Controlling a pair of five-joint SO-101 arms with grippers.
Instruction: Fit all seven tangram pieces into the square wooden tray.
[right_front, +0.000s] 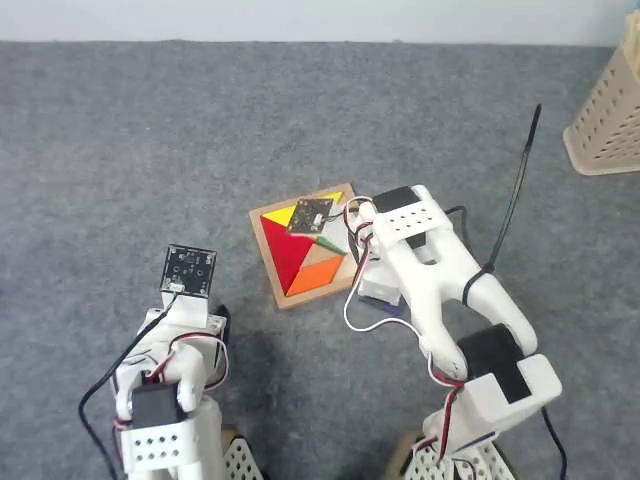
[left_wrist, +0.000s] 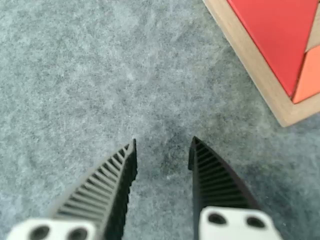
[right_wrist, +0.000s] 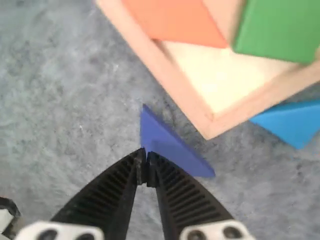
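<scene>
Right hand (right_wrist: 146, 167) is shut and empty at the dark blue triangle (right_wrist: 170, 145), at four o'clock of the tray (right_wrist: 170, 80).

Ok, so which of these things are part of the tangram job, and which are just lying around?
For the job:
square wooden tray
red piece
orange piece
yellow piece
green piece
dark blue triangle
light blue piece

Just lying about:
beige slotted basket
grey carpet
</scene>
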